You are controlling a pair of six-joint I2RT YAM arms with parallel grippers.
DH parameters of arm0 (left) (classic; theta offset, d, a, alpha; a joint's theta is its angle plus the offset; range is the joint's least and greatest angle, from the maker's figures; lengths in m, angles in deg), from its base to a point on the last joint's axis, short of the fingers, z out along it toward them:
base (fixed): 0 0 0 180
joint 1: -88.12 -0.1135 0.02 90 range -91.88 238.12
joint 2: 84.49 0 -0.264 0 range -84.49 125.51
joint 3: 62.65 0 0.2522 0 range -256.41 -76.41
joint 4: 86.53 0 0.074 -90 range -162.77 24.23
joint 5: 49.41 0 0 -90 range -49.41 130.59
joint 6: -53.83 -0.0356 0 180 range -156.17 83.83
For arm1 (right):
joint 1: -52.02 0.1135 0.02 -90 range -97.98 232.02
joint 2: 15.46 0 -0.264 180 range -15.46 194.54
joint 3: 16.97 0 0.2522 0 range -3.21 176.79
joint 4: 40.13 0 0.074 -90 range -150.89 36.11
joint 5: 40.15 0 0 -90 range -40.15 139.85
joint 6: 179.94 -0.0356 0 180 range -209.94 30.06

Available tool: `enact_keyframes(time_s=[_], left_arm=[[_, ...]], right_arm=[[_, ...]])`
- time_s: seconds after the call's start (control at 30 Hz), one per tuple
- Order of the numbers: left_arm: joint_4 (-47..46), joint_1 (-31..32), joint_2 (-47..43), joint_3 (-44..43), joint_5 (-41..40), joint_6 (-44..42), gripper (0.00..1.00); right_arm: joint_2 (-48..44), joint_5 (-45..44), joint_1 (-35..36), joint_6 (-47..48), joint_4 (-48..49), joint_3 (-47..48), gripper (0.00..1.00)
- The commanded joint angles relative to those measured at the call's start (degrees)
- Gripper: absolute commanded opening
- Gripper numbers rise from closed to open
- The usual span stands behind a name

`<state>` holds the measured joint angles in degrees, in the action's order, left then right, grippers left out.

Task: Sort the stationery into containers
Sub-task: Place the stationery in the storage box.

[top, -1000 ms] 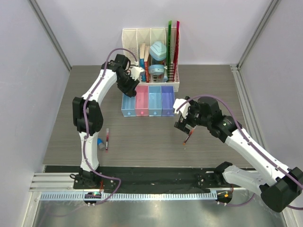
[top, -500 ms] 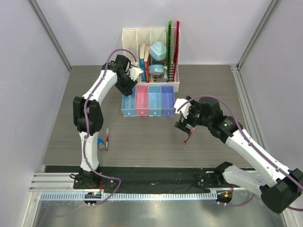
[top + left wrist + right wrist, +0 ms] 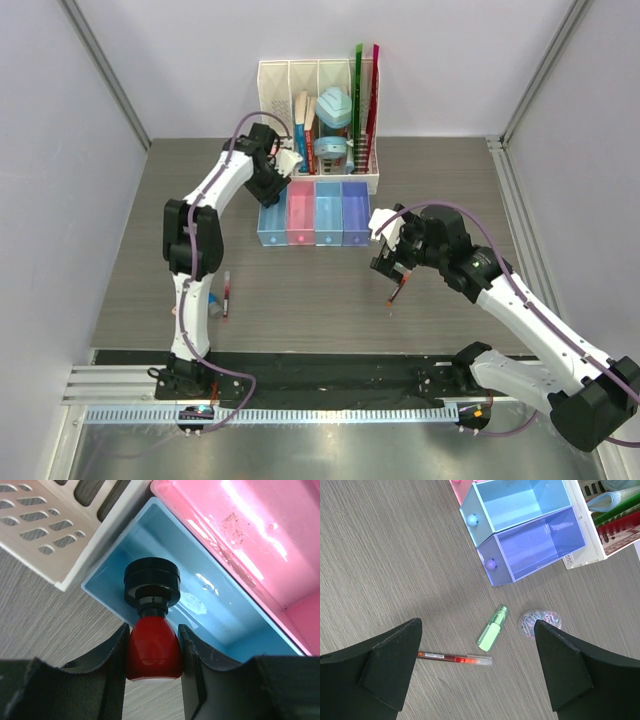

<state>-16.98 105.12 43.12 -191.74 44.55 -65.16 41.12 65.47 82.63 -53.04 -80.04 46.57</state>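
Note:
My left gripper (image 3: 152, 630) is shut on a red-capped cylinder (image 3: 152, 650) with a black end. It holds the cylinder over the far end of the blue bin (image 3: 225, 615), next to the pink bin (image 3: 260, 540). In the top view this gripper (image 3: 274, 176) is at the back of the bin row (image 3: 313, 215). My right gripper (image 3: 476, 624) is open above the table. A dark-red pen (image 3: 455, 658), a green stubby piece (image 3: 491, 627) and a clear lilac disc (image 3: 540, 624) lie below it. Another red pen (image 3: 227, 293) lies at the left.
The white slotted rack (image 3: 318, 125) with rulers, books and teal items stands right behind the bins. The light blue bin (image 3: 520, 500) and purple bin (image 3: 535, 542) are beyond the right gripper. The left arm stretches over the table's left side.
The left arm has come down a little, lowering the red-capped cylinder toward the blue bin. The right arm has hardly moved.

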Motion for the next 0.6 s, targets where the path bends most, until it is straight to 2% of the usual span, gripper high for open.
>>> enact_keyframes(time_s=[0.0, 0.13, 0.57], left_arm=[[-1.6, 1.6, 1.7, -1.4, 1.0, 0.6, 0.27], [-1.7, 2.2, 1.6, -2.5, 1.8, 1.4, 0.43], [-1.7, 3.8, -0.2, -4.4, 0.8, 1.8, 0.48]], right_arm=[[-1.6, 0.4, -0.4, -0.4, 2.3, 0.1, 0.99], [-1.6, 0.4, -0.4, -0.3, 2.5, 0.0, 0.99], [-2.0, 0.5, -0.4, -0.5, 2.5, 0.0, 1.0]])
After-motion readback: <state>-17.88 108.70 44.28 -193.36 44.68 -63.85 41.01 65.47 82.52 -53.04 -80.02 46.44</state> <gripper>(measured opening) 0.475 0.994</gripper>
